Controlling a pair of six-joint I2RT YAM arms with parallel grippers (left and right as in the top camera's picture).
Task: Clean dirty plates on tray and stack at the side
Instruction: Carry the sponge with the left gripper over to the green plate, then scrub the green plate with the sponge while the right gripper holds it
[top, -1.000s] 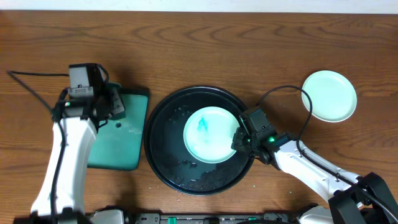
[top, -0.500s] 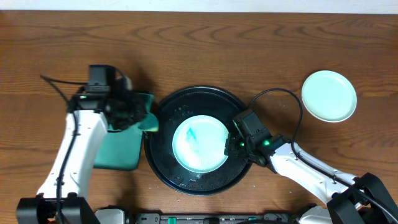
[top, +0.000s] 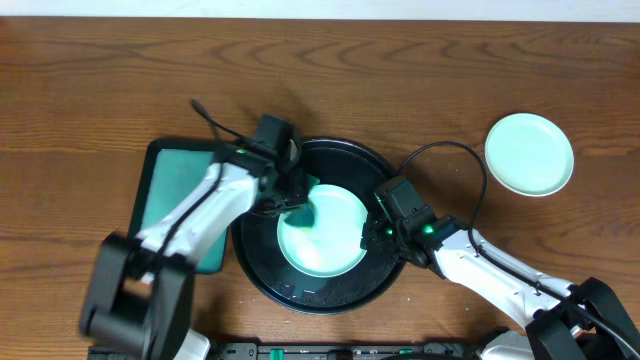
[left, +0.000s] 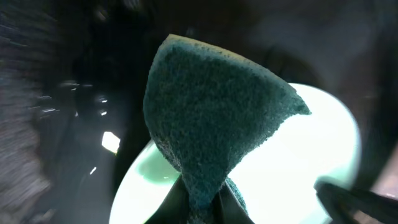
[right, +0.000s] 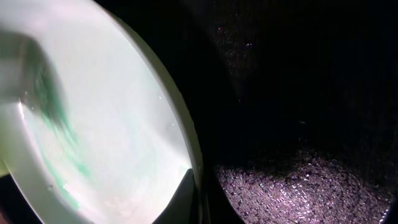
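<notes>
We count two plates in the overhead view. The dirty plate (top: 330, 245) is mint-green and lies roughly in the middle of the black tray (top: 300, 298). The side plate (top: 529, 153) is the same colour, sits on the table (top: 400, 70) well to the right of that tray, and looks clean from above.

There are two trays. The black one is round and glossy with wet specks on its floor. The green tray (top: 170, 190) is rectangular and sits just left of it; we cannot tell whether the two touch.

There is one sponge (left: 211, 118), dark teal. The left gripper (left: 204, 202) is clamped tight on its lower end, with the rest fanning out over the upper-left part of the dirty plate. We cannot tell whether the sponge touches the plate surface.

The right gripper (top: 378, 232) is closed, pinching the right rim of the dirty plate. In the right wrist view one dark finger (right: 186, 193) shows on top of that rim.

One long teal streak (right: 53, 106) shows on the dirty plate, with fainter marks below it.
</notes>
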